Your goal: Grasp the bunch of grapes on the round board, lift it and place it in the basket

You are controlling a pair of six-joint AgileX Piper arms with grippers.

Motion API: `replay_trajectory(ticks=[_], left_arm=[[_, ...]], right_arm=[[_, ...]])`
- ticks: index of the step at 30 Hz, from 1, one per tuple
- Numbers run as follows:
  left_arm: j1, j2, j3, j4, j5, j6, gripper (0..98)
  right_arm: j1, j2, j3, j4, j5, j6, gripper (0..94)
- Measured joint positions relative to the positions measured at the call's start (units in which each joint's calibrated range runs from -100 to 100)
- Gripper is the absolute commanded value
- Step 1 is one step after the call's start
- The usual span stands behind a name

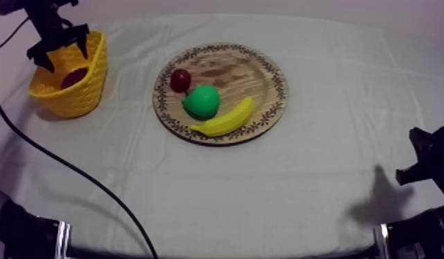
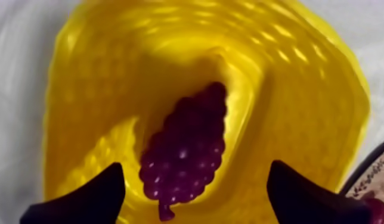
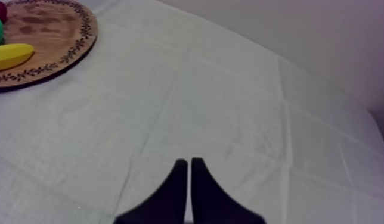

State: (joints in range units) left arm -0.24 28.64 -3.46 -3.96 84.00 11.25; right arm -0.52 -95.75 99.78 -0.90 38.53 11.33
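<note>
1. The purple bunch of grapes (image 2: pixel 185 149) lay in the woven yellow basket (image 2: pixel 325 89) under the released left gripper (image 2: pixel 195 165), stem nearest.
2. Basket walls ringed it closely.
3. The right gripper (image 3: pixel 189 164) hung clenched, empty, over bare counter (image 3: pixel 230 89).

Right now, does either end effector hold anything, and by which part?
Nothing. Left end effector open above the bunch of grapes; right end effector shut, empty.

1. The left gripper (image 2: pixel 195 165) hovers over the yellow basket (image 2: pixel 302 119), its fingers (image 2: pixel 87 199) wide apart and holding nothing.
2. The bunch of grapes (image 2: pixel 185 149) lies inside the basket, under the gap between the fingers.
3. Just outside one finger, the wooden board (image 2: pixel 376 176) shows its rim beside the basket.
</note>
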Motion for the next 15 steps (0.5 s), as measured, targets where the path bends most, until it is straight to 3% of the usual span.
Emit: replay_trajectory(ticks=[8,15], left_arm=[[0.65,-10.62,7.26,0.00,-2.31,0.56,68.7],[1.44,-23.33,18.94,0.31,-8.83,-0.08,54.6]], right_arm=[[0.00,0.00,0.00,0.00,0.00,-0.06,0.3],[0.00,0.00,0.00,0.00,0.00,-0.06,0.3]])
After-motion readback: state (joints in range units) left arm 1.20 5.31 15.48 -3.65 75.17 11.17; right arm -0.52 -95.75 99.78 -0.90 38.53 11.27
